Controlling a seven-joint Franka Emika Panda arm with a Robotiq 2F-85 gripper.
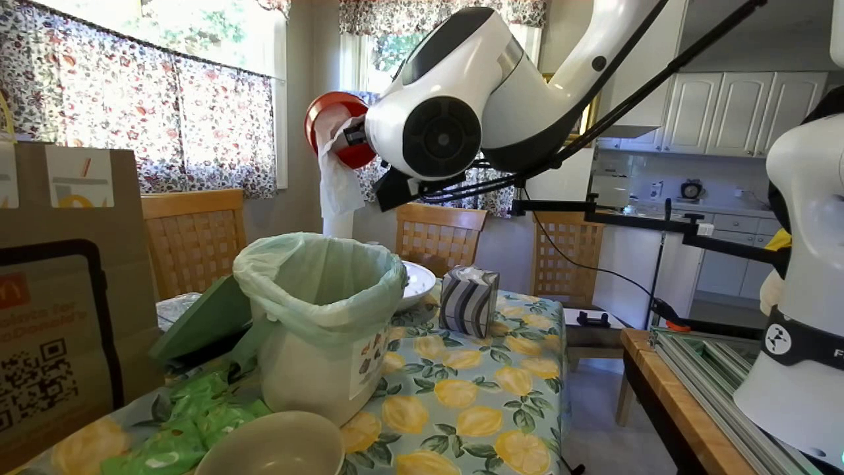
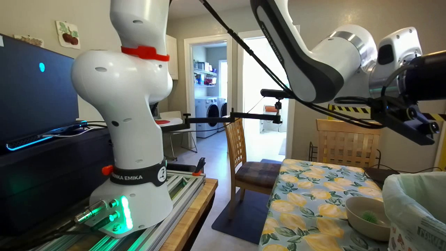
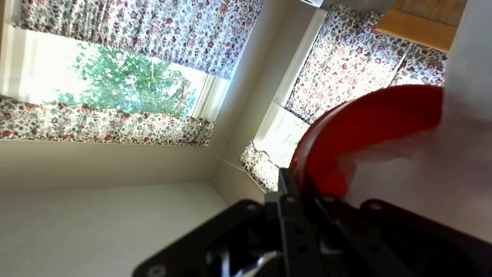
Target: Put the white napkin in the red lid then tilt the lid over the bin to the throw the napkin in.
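One arm (image 2: 120, 83), lettered "FRANKA EMIKA" on a dark panel (image 2: 271, 43) and "ANKA EMIKA" on the base band (image 2: 139, 176), stands near the table (image 1: 455, 366). A paper bag (image 1: 69, 227) carries an M logo (image 1: 13, 291), the words "oints for" above "Donald's", cut off at left, and a QR code (image 1: 46, 376) below. The bin (image 1: 306, 376) stands on the table near the bag; lettering on its side cannot be read. The gripper (image 1: 349, 135) hangs higher than the bin, jaws closed to a narrow gap. The napkin (image 1: 339, 185) lies partly inside the lid (image 3: 365, 127) and hangs down over its edge. The lid, rim clamped in the jaws, is tilted steeply; whether directly over the bin cannot be told.
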